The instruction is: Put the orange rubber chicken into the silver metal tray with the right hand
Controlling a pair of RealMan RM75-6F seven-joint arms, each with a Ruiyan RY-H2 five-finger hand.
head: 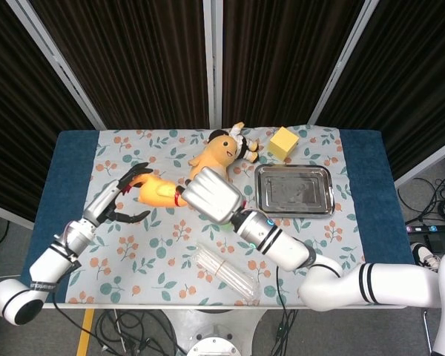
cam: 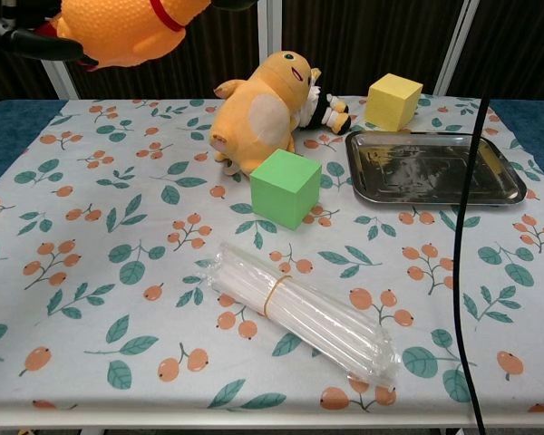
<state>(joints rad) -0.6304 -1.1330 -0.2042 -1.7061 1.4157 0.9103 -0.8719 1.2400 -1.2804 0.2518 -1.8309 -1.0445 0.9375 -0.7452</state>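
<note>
The orange rubber chicken (head: 156,191) with a red collar hangs in the air over the table's left half, and in the chest view the chicken (cam: 118,27) is at the top left. My right hand (head: 208,196) grips it at the collar end; its silver back hides the fingers. My left hand (head: 126,196) has its black fingers spread on either side of the chicken's far end, and whether they touch it is unclear. The silver metal tray (head: 294,169) lies bare at the right, and the tray (cam: 435,201) also shows in the chest view.
An orange plush toy (cam: 258,109) and a small doll (cam: 326,107) lie behind a green cube (cam: 286,186). A yellow cube (cam: 394,100) stands beyond the tray. A bag of clear straws (cam: 299,313) lies near the front edge. A black cable (cam: 467,227) hangs at the right.
</note>
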